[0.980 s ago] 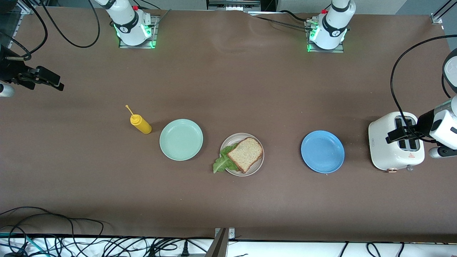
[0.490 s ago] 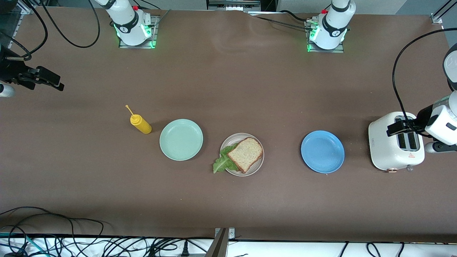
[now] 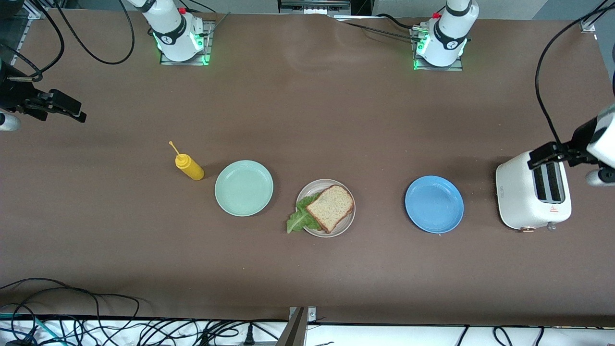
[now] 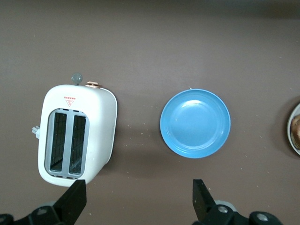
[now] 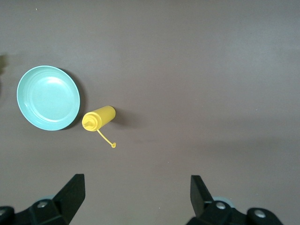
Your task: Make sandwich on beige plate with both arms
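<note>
Sandwich stacked on the beige plate (image 3: 348, 220); both grippers spread wide, holding nothing.

Top bread slice (image 3: 330, 207) sits skewed over the lettuce leaf (image 3: 299, 219), which hangs off the plate rim toward the right arm's end. The second slice isn't visible, presumably underneath. Plate sits mid-table between the mint-green plate (image 3: 243, 188) and blue plate (image 3: 434, 204). Left gripper (image 3: 547, 153) is over the white toaster (image 3: 519, 199), right gripper (image 3: 65, 109) is over bare table, well apart from the mustard bottle (image 3: 190, 166). Risks: the overhanging leaf could slide off or drag the slice if nudged, and a low left gripper could clip the toaster. Writing: only a small red mark on the toaster, unreadable.
</note>
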Controlling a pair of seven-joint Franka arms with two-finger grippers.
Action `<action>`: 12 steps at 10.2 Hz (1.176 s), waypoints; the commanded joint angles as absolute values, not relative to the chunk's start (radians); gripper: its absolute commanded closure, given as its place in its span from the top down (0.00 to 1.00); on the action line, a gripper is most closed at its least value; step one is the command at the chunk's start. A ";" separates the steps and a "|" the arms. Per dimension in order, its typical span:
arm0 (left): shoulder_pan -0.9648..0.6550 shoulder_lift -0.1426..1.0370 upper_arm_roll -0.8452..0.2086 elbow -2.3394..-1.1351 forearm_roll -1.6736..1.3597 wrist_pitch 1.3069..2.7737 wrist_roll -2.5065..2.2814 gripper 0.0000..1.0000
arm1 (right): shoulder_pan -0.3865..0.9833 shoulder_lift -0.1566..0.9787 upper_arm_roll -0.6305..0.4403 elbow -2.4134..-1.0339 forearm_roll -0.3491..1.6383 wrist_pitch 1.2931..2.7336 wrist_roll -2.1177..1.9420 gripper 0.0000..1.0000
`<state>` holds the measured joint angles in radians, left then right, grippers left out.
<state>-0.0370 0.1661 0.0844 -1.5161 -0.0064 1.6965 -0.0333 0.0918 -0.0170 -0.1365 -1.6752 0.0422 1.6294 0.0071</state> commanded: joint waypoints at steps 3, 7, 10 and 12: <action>-0.159 0.003 0.152 -1.618 0.008 1.622 -0.046 1.00 | 0.094 -0.012 -0.140 -1.652 0.045 1.614 0.020 1.00; -0.201 -0.067 0.175 -1.631 -0.008 1.507 -0.038 1.00 | 0.094 -0.014 -0.140 -1.652 0.046 1.618 0.020 1.00; -0.157 -0.061 0.118 -1.602 -0.003 1.459 -0.041 1.00 | 0.095 -0.015 -0.138 -1.652 0.043 1.617 0.020 1.00; -0.140 -0.058 0.109 -1.586 -0.005 1.457 -0.041 1.00 | 0.095 -0.015 -0.138 -1.652 0.041 1.615 0.018 1.00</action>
